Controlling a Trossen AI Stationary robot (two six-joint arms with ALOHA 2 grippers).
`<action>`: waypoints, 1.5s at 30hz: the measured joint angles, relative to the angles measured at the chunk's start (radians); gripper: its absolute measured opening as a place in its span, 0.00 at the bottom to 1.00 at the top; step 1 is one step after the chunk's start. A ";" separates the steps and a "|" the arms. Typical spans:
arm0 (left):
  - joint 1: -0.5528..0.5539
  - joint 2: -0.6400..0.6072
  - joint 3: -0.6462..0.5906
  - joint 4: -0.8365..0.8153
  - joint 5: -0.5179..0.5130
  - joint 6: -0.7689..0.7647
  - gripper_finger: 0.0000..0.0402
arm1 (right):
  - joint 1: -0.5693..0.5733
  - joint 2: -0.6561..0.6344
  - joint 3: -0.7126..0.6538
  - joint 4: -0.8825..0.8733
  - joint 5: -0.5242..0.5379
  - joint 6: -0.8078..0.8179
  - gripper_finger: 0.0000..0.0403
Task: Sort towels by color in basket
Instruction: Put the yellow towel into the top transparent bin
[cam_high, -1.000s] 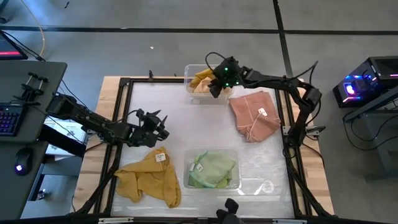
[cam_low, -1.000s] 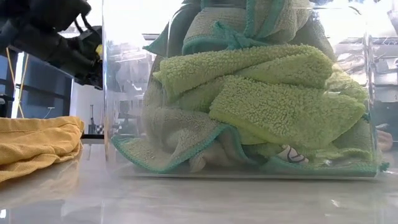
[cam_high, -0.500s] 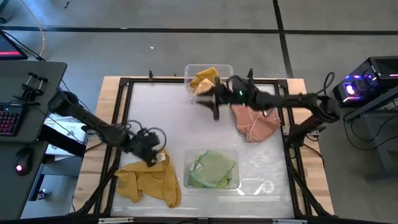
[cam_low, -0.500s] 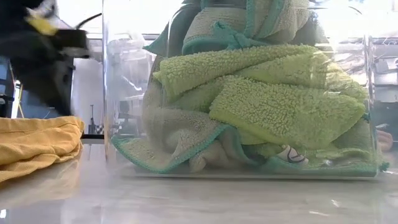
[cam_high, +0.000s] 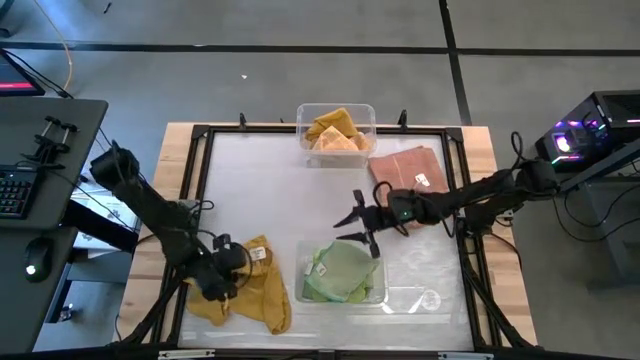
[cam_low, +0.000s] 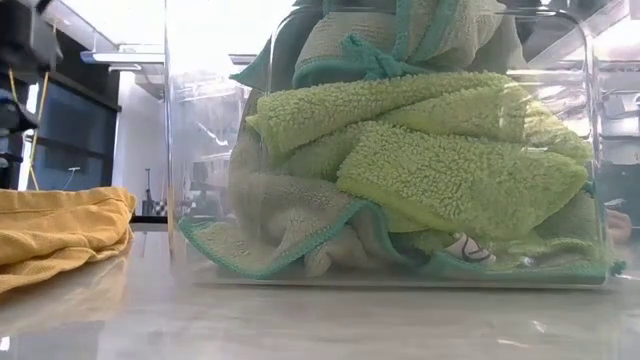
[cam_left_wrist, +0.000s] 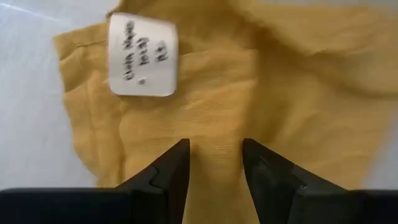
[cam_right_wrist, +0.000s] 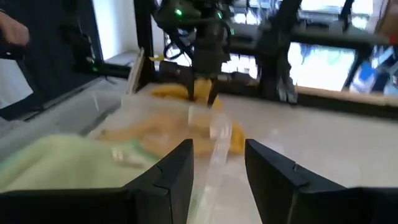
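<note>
A mustard towel (cam_high: 245, 292) with a white tag (cam_left_wrist: 142, 56) lies spread on the table at the near left. My left gripper (cam_high: 225, 272) is open, pointing down, with its fingertips on either side of a strip of this towel (cam_left_wrist: 214, 149). My right gripper (cam_high: 352, 225) is open and empty over the table, between the peach towel (cam_high: 410, 172) and the clear bin of green towels (cam_high: 345, 272). Another mustard towel (cam_high: 335, 128) lies in the far clear bin. My left gripper comes at the mustard towel from above, near its tagged corner, with the fingers (cam_left_wrist: 171, 163) open over the cloth. I cannot tell whether the fingertips touch the cloth.
The far bin (cam_high: 302, 112) stands at the table's far edge. The near bin's clear wall (cam_low: 180, 150) fills the low view, with the mustard towel (cam_low: 60, 230) beside it. A black frame (cam_high: 205, 140) runs round the table. A keyboard and mouse (cam_high: 30, 262) sit left of the table.
My left gripper has gone toward the near edge and down to the mustard towel on the table. My right gripper has left the far bin and gone toward the near edge, stopping beside the green-towel bin; the mustard towel stays in the far bin.
</note>
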 joint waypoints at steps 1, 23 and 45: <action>0.005 0.027 0.000 0.000 0.001 0.017 0.35 | 0.011 0.001 -0.012 -0.001 0.019 0.009 0.34; 0.337 -0.024 0.422 -0.694 -0.979 0.481 0.01 | 0.041 0.003 -0.044 0.036 0.172 0.066 0.34; 0.218 -0.145 -0.189 -0.138 -1.036 -0.242 0.00 | 0.029 0.003 -0.044 0.036 0.214 0.081 0.34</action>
